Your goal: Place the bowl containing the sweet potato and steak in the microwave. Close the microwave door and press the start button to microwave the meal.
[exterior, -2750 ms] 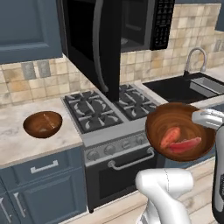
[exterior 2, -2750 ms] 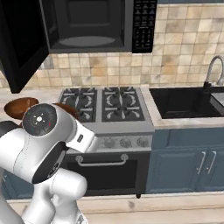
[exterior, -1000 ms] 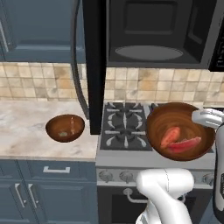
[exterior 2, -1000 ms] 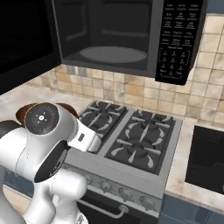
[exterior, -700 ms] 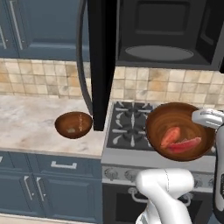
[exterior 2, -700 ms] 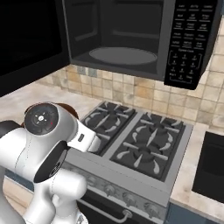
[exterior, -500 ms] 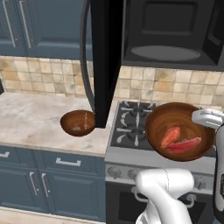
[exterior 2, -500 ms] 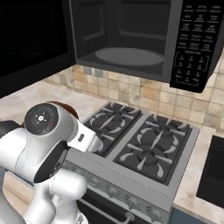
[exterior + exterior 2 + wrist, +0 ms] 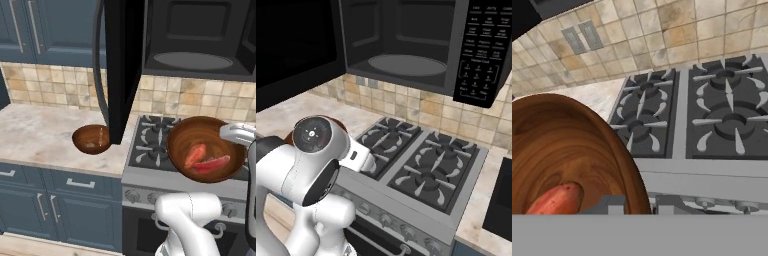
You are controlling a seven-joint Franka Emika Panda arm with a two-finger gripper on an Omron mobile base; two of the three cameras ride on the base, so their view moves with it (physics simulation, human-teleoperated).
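The dark wooden bowl [image 9: 205, 147] hangs in front of the stove, held at its right rim by my gripper [image 9: 239, 135], which is shut on it. Inside lie the orange sweet potato [image 9: 194, 155] and the red steak [image 9: 214, 163]. In the hand view the bowl [image 9: 562, 150] is at lower left with the sweet potato [image 9: 557, 200] in it, and my gripper [image 9: 637, 205] grips its rim. Above the stove, the black microwave [image 9: 200, 40] stands open, its glass turntable [image 9: 406, 65] bare. The microwave door [image 9: 122, 65] swings out to the left, its curved handle facing the counter.
A second wooden bowl [image 9: 91, 139], without food, sits on the marble counter [image 9: 35, 130] just left of the open door. The gas stove [image 9: 421, 160] lies below the microwave. The keypad [image 9: 483, 50] is on the microwave's right side. Blue cabinets [image 9: 50, 210] run beneath the counter.
Both base views have shifted: the camera has moved, so the microwave looms larger and the stove sits further right. The bowl keeps its place in my gripper.
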